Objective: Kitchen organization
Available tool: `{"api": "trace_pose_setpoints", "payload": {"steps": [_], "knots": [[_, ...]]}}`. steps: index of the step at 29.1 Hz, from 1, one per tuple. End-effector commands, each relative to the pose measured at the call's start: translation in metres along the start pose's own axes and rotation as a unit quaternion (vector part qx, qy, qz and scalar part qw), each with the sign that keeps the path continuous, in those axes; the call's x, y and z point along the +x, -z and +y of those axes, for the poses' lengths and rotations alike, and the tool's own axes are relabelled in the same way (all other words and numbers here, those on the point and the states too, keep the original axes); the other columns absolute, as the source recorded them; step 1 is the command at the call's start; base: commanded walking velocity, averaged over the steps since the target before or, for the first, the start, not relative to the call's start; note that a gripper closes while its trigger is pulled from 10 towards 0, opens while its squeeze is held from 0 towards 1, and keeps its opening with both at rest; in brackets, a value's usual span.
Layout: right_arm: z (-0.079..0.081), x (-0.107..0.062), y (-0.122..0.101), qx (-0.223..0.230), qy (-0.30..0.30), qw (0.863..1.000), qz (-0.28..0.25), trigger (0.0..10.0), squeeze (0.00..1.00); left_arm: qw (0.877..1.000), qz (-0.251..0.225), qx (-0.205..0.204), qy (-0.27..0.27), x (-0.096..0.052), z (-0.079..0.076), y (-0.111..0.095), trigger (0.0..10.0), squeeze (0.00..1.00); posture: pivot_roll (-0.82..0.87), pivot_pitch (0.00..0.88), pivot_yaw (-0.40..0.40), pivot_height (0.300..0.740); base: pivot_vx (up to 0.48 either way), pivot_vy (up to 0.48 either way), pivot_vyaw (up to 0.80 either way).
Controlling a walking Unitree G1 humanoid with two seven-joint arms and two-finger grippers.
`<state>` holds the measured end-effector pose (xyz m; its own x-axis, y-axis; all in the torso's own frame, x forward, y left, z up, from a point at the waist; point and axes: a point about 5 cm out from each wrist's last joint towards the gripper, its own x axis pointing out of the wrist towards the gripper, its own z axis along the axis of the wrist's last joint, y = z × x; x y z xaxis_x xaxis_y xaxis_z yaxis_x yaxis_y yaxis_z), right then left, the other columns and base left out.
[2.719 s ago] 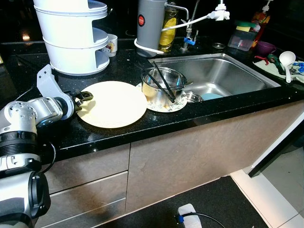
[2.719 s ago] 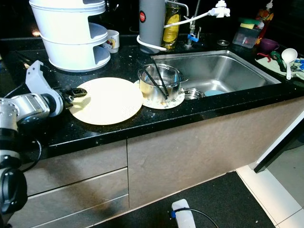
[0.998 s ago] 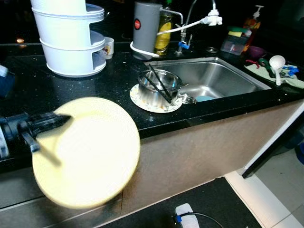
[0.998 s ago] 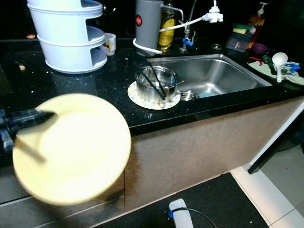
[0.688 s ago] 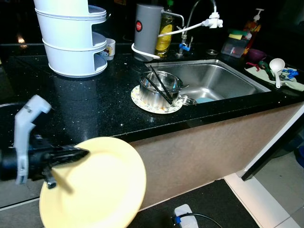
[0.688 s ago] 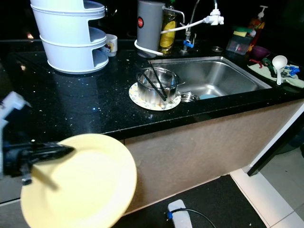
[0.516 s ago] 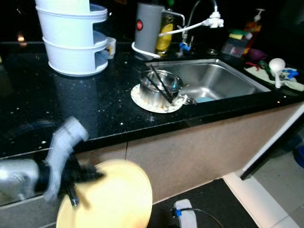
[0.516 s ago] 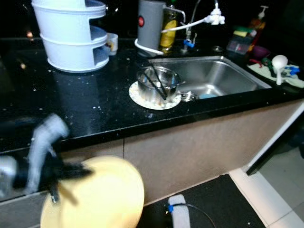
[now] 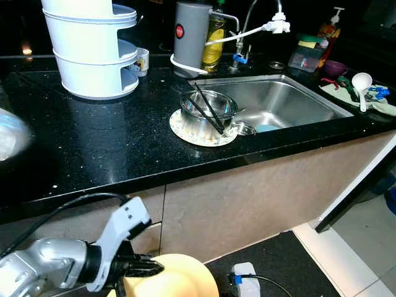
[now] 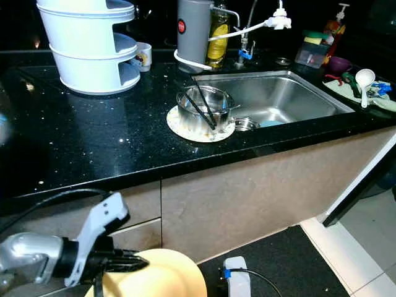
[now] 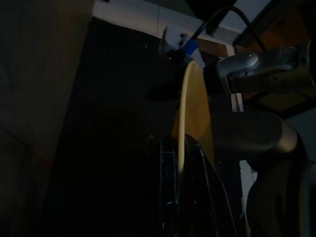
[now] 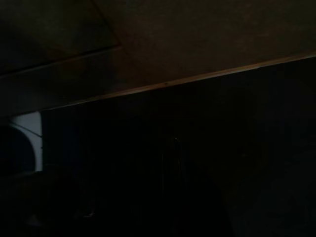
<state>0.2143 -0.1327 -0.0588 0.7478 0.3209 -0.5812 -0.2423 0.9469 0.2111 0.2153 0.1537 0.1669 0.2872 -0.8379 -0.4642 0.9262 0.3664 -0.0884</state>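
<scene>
A pale yellow plate (image 9: 180, 279) hangs low in front of the cabinet drawers, well below the black counter (image 9: 111, 148). My left gripper (image 9: 146, 268) is shut on its rim. In the left wrist view the plate (image 11: 189, 111) stands edge-on between the two black fingers (image 11: 169, 197). On the counter by the sink (image 9: 281, 102) sits a steel pot (image 9: 207, 111) with black utensils in it, resting on a patterned plate (image 9: 185, 130). The right wrist view is very dark, with just a cabinet panel edge (image 12: 197, 79) discernible.
A white tiered container (image 9: 93, 52) and a mug (image 9: 142, 60) stand at the counter's back left, a grey canister (image 9: 189, 37) behind the pot. A white ladle (image 9: 361, 82) lies at the far right. The white bracket with cable on my right arm's wrist is above the dark floor mat.
My left arm has carried the yellow plate down from counter height to below the counter front, near the drawers. The pot and other counter things stay put.
</scene>
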Motion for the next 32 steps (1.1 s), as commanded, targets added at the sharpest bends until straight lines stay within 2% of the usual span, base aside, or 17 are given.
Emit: {"api": "trace_pose_setpoints", "payload": {"steps": [1,6,8,10,12,13,15,19,24,28,30,32], "knots": [[-0.001,-0.004,0.007,0.016,-0.006,1.000,-0.002,10.0,0.00,1.000,-0.003,0.018,0.019,0.007,-0.002,0.005,0.0,0.00,0.01,0.126,-0.110,0.740,0.000,0.000,0.00],[0.002,-0.005,0.010,0.016,-0.009,1.000,-0.005,10.0,0.00,0.998,0.039,0.040,-0.001,0.015,0.003,0.019,0.0,0.00,0.00,0.127,-0.098,0.740,0.000,0.000,0.00],[-0.001,-0.007,0.009,0.025,0.000,1.000,-0.015,10.0,0.00,0.994,0.076,0.068,-0.043,0.022,0.009,0.031,0.0,0.00,0.00,0.128,-0.091,0.740,0.000,0.000,0.00],[-0.002,-0.007,0.008,0.024,0.001,1.000,-0.016,10.0,0.00,0.992,0.085,0.076,-0.048,0.024,0.010,0.034,0.0,0.00,0.00,0.128,-0.091,0.740,0.000,0.000,0.00],[-0.007,-0.008,0.007,0.018,0.017,1.000,-0.018,10.0,0.00,0.982,0.106,0.125,-0.092,0.029,0.020,0.045,0.0,0.00,0.00,0.128,-0.091,0.740,0.000,0.000,0.00],[-0.010,-0.009,0.006,0.013,0.025,0.999,-0.017,10.0,0.00,0.978,0.109,0.128,-0.122,0.031,0.026,0.049,0.0,0.00,0.00,0.121,-0.089,0.740,0.000,0.000,0.00],[-0.018,-0.010,0.003,0.003,0.041,0.999,-0.018,10.0,0.00,0.973,0.105,0.123,-0.164,0.037,0.035,0.056,0.0,0.00,-0.01,0.118,-0.084,0.740,0.000,0.000,0.00],[-0.024,-0.011,0.001,0.004,0.052,0.998,-0.019,10.0,0.00,0.974,0.112,0.114,-0.162,0.043,0.032,0.066,0.0,0.00,-0.01,0.116,-0.081,0.740,0.000,0.000,0.00],[-0.034,-0.014,0.001,0.016,0.067,0.998,-0.014,10.0,0.00,0.976,0.127,0.096,-0.146,0.056,0.020,0.089,0.0,0.00,-0.01,0.108,-0.085,0.740,0.000,0.000,0.00],[-0.033,-0.013,0.002,0.007,0.062,0.998,-0.004,10.0,0.00,0.975,0.121,0.091,-0.161,0.065,0.019,0.099,0.0,0.00,-0.01,0.100,-0.091,0.740,0.000,0.000,0.00],[-0.029,-0.011,0.000,-0.006,0.050,0.999,-0.001,10.0,0.00,0.972,0.100,0.074,-0.200,0.074,0.024,0.103,0.0,0.00,-0.02,0.108,-0.094,0.740,0.000,0.000,0.00],[-0.028,-0.010,-0.001,-0.004,0.049,0.999,-0.002,10.0,0.00,0.971,0.091,0.065,-0.212,0.079,0.026,0.104,0.0,0.00,-0.02,0.101,-0.086,0.740,0.000,0.000,0.00]]}}
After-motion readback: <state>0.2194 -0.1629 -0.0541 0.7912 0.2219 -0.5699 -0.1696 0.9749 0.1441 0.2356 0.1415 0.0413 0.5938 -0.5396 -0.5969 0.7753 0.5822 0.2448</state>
